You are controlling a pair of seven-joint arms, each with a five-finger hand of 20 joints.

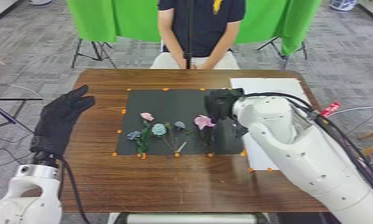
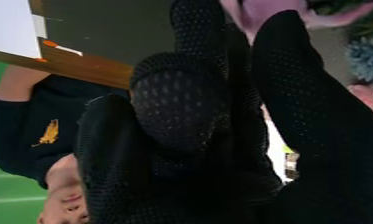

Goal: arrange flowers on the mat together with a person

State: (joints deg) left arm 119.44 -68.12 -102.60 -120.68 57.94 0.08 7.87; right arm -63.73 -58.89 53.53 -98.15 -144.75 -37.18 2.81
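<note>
A lab-like room was suggested by green cloth hung beyond the table and tripods set near it.

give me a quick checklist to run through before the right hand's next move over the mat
1. small pink flower on the mat: ok
2. light blue flower on the mat: ok, between the small pink flower and the larger pink flower
3. left hand off the mat: ok, out to its left
4. right hand away from the mat: not ok, it is over the right part
5. larger pink flower free of the right hand: cannot tell, they are very close
</note>
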